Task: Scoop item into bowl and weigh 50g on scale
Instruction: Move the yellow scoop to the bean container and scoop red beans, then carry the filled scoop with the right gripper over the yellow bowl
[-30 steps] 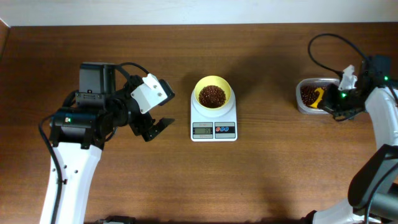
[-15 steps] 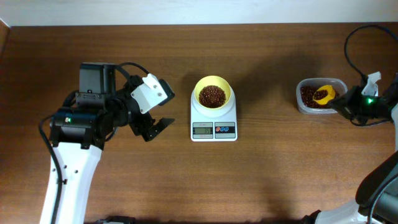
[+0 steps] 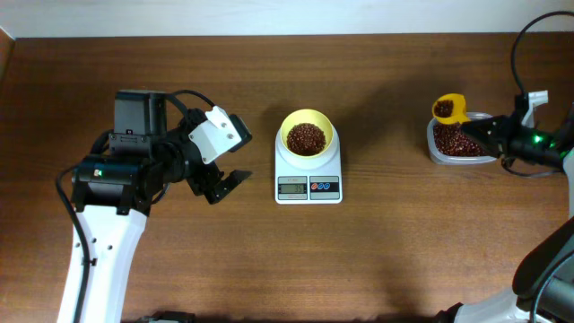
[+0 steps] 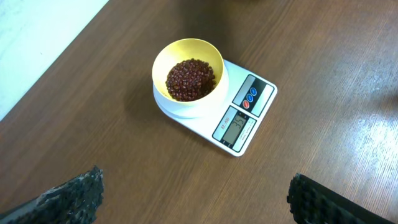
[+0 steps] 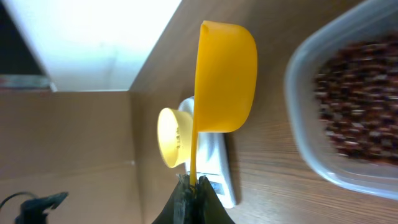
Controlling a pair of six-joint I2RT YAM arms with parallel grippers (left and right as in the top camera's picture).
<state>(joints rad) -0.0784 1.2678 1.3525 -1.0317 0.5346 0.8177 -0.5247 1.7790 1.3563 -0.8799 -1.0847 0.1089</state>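
Note:
The pale-yellow bowl (image 3: 307,135) sits on the white scale (image 3: 308,176) at mid-table and holds red-brown beans (image 3: 306,138). It also shows in the left wrist view (image 4: 188,74) on the scale (image 4: 245,118). My right gripper (image 3: 484,133) is shut on the handle of a yellow scoop (image 3: 448,109) with beans in it, lifted above the left end of the clear tub (image 3: 464,141). In the right wrist view the scoop (image 5: 225,78) is beside the tub (image 5: 348,99). My left gripper (image 3: 224,184) is open and empty, left of the scale.
The clear tub holds more beans (image 5: 354,93). The table's back edge meets a pale wall (image 3: 269,18). A black cable (image 3: 529,36) loops over the right arm.
My right gripper has lifted the scoop out of the tub's beans and moved it to the tub's left end, with beans in it. The left arm has not moved.

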